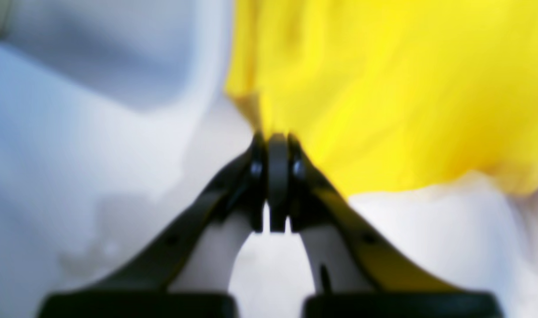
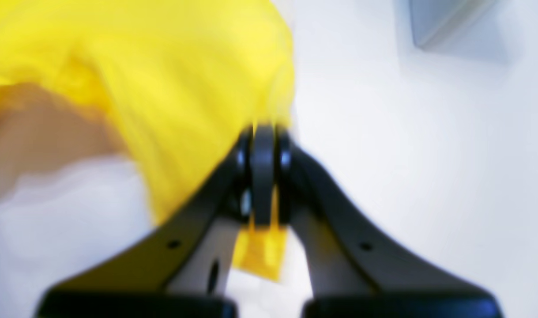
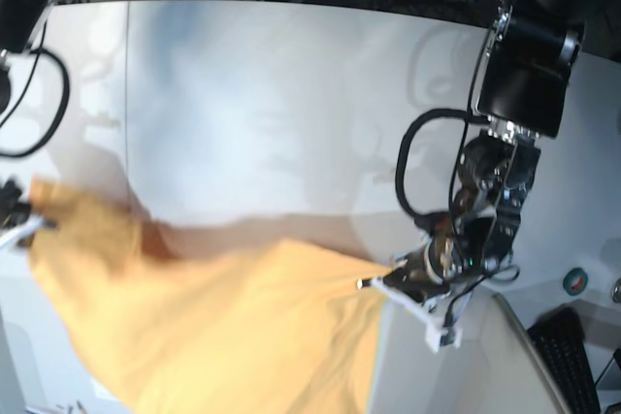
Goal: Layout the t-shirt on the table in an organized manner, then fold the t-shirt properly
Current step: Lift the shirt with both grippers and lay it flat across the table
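Black tapered jaws of both grippers pinch the soft t-shirt (image 3: 233, 327) above the smooth table (image 3: 291, 94).

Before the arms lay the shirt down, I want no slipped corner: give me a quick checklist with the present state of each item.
1. Left gripper shut on the t-shirt: ok, fabric meets the closed tips.
2. Right gripper shut on the t-shirt: ok, cloth shows between the jaws.
3. Shirt stretched between both grips: ok, base view.
4. Shirt flat on the table: not ok, it hangs bunched and wrinkled.
5. Which corners are held: cannot tell, wrist views too blurred.
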You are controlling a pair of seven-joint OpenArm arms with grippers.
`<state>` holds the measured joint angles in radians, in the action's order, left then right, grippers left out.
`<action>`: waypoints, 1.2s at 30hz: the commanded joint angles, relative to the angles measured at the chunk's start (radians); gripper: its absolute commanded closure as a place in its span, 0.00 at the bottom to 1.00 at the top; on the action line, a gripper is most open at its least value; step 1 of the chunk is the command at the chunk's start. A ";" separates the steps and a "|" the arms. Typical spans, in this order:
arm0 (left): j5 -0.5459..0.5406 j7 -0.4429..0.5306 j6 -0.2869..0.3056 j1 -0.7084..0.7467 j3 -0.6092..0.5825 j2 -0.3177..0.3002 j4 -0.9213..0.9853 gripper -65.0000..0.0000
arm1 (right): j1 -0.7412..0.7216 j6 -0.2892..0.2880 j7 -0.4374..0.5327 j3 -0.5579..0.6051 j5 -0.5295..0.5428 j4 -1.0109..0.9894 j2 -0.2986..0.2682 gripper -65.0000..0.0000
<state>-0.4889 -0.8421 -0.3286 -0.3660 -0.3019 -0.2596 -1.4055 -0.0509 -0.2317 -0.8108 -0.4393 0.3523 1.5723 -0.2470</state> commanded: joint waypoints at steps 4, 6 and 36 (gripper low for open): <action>0.083 0.028 0.006 0.149 0.007 0.001 0.013 1.00 | 0.073 -0.010 0.028 -0.008 0.020 -0.057 0.016 1.00; 0.085 0.027 0.006 0.193 0.059 0.001 0.009 1.00 | 0.096 -0.010 0.026 -0.010 0.020 -0.094 0.016 1.00; 0.086 0.027 0.009 0.560 0.172 -0.073 -0.159 1.00 | 0.336 -0.008 -0.023 -0.010 0.020 -0.123 0.008 1.00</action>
<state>-0.4049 -0.8265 -0.3141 0.1989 -0.1383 -0.3210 -1.5490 0.2890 -0.2401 -0.8391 -0.4431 0.3672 1.4376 -0.2230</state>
